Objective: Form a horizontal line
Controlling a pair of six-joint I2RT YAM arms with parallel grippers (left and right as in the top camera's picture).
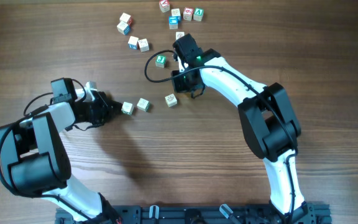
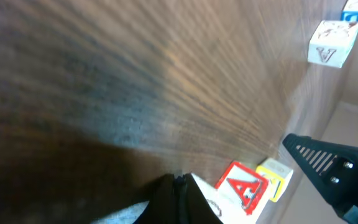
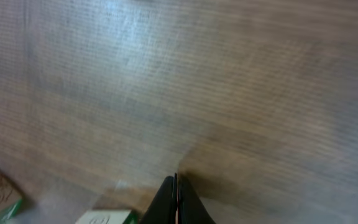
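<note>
Three small pale letter cubes lie in a loose, slightly slanted row with gaps between them: the left cube (image 1: 127,108), the middle cube (image 1: 143,104) and the right cube (image 1: 171,99). They do not touch. My left gripper (image 1: 114,107) is shut, its tip against the left cube's side. In the left wrist view the shut fingers (image 2: 178,182) touch that cube, and the next one shows a red A (image 2: 244,188); a yellow-edged cube (image 2: 276,177) sits just behind it. My right gripper (image 1: 184,91) is shut and empty, just up-right of the right cube. Its shut fingers (image 3: 176,183) hover over bare wood.
Several loose letter cubes lie at the back: a green one (image 1: 160,60), a pair (image 1: 138,43), two more (image 1: 124,25) and a cluster (image 1: 182,14). A black cable (image 1: 149,65) loops beside the right arm. A further cube (image 2: 331,43) shows in the left wrist view.
</note>
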